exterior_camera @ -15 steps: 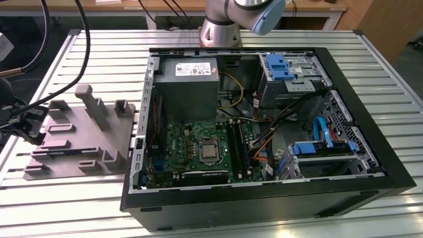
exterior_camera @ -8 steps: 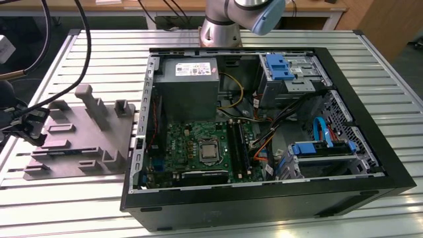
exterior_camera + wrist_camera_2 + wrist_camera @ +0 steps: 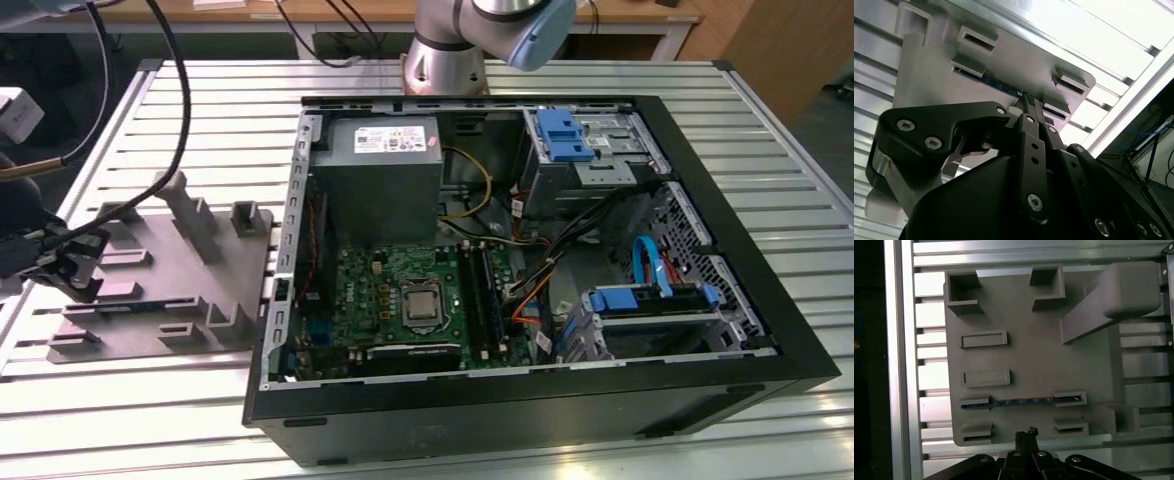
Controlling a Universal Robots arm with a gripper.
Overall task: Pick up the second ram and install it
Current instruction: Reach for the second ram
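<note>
The second ram (image 3: 1024,401) is a thin dark stick standing on edge in a pair of slots of the grey holder block (image 3: 1019,350). It shows as a bluish strip in the second wrist view (image 3: 1004,86) and in the exterior view (image 3: 134,307). My gripper (image 3: 1025,434) hovers above the holder's edge, just short of the stick and apart from it. Its fingertips (image 3: 1026,100) are together with nothing between them. In the exterior view the gripper (image 3: 74,275) is at the far left, over the holder (image 3: 174,270).
An open computer case (image 3: 534,400) lies on the slatted metal table (image 3: 801,180) at the exterior view's right, with the motherboard (image 3: 400,300), its long memory slots (image 3: 477,290) and loose cables inside. The arm's base (image 3: 447,60) stands behind it. A tall angled post (image 3: 1114,300) rises from the holder.
</note>
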